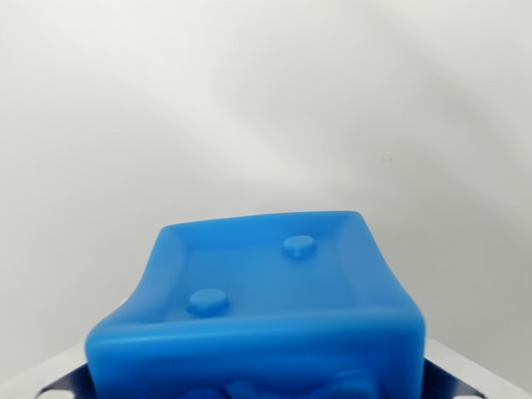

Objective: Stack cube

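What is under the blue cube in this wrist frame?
Grey metal parts show at the bottom corners on either side of the blue cube. Directly beneath it nothing can be seen, because the cube covers that area. Behind it is a plain white surface.

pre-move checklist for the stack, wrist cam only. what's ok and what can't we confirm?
1. Blue cube in view: ok, it fills the lower centre of the wrist view, close to the camera.
2. Cube face: ok, the recessed face toward the camera carries two raised studs, nothing lying on it.
3. Grip on the cube: cannot tell, only metal parts show at the bottom corners; fingertips are hidden.
4. Cube square to the camera: ok, it sits roughly square, its top and bottom edges near level in the frame.
5. Second cube to stack with: cannot tell, none is visible.
6. White surface beyond the cube: ok, nothing else on the visible part.
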